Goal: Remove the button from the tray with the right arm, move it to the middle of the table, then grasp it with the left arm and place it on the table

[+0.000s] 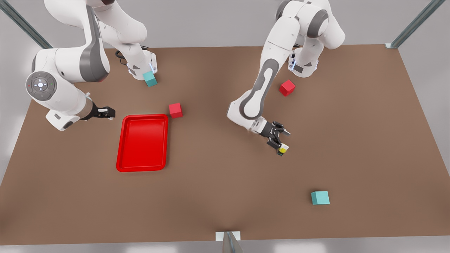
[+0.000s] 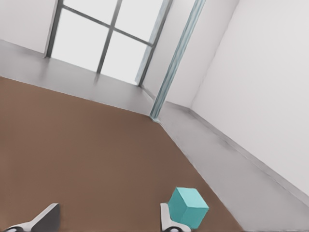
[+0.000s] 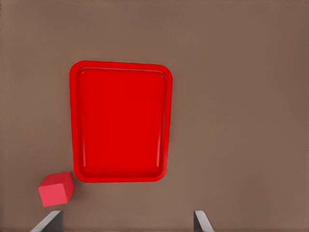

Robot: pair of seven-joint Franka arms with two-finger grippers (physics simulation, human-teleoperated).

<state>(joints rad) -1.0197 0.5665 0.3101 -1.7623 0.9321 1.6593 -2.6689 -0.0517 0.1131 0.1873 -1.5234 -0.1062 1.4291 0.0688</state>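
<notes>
The tray [image 1: 142, 142] lies flat on the table [image 1: 218, 182], and nothing rests in its red well.

The button [image 1: 282, 150] is out of the tray and well apart from it, toward the front view's right, past the table's middle. Its yellow cap shows right at the tip of the left gripper [image 1: 279, 140], which slants down toward the brown top. I cannot tell whether this gripper clamps the button or has let it go, nor whether the button touches the table. In the left wrist view the left gripper [image 2: 108, 220] looks across bare table toward a corner, with 1 teal cube [image 2: 189, 208] ahead of it.

The right gripper [image 1: 105, 112] hangs just off the tray's far corner on the front view's left, reaching sideways from its arm. In the right wrist view its fingers [image 3: 48, 222] are spread wide with nothing between them, and the tray [image 3: 120, 121] lies ahead of the right gripper [image 3: 128, 220].

There are 4 cubes around the tray:
- 1 red cube [image 1: 175, 110] sits just beside its other far corner, also seen in the right wrist view [image 3: 56, 188].
- A 2nd red cube [image 1: 287, 88] sits well apart, to the front view's right.
- 1 teal cube [image 1: 150, 79] sits beyond the tray's far edge, by an arm base.
- The other teal cube [image 1: 320, 198] sits farthest off, toward the near right.
</notes>
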